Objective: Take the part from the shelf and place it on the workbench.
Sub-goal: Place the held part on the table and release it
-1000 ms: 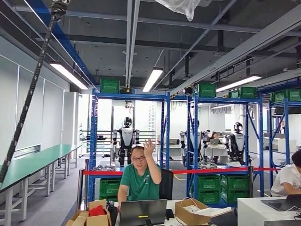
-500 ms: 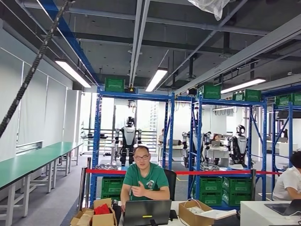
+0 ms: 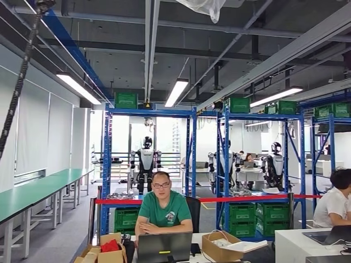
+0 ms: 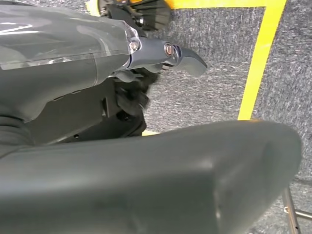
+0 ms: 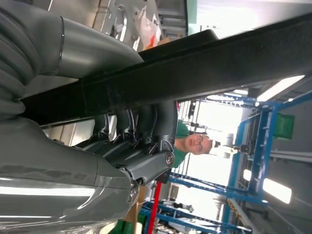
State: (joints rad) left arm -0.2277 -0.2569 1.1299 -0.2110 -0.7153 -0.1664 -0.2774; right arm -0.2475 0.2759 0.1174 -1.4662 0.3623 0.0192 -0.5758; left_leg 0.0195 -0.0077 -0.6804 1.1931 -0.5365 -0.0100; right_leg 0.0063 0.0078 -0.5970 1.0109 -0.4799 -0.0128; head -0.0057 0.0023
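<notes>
In the right wrist view my right hand (image 5: 132, 141) has its dark fingers curled around a long, flat black part (image 5: 206, 63) that runs across the picture. In the left wrist view my left hand (image 4: 121, 58) hangs over grey carpet, thumb (image 4: 187, 57) stretched out; its fingers are dark and blurred, and whether they are closed is unclear. In the head view, green workbenches (image 3: 41, 189) line the left wall and blue shelves (image 3: 149, 112) stand in the middle distance.
A person in a green shirt (image 3: 162, 211) sits behind a laptop (image 3: 164, 246) straight ahead, with cardboard boxes (image 3: 105, 252) on the desk. Red barrier tape (image 3: 207, 199) crosses in front of the shelves. Another person (image 3: 337, 203) sits at the right. Yellow floor tape (image 4: 257, 58) lies below my left hand.
The head camera has swung slightly, shifting the whole scene. The person in green lowered a raised hand and now rests both arms on the desk.
</notes>
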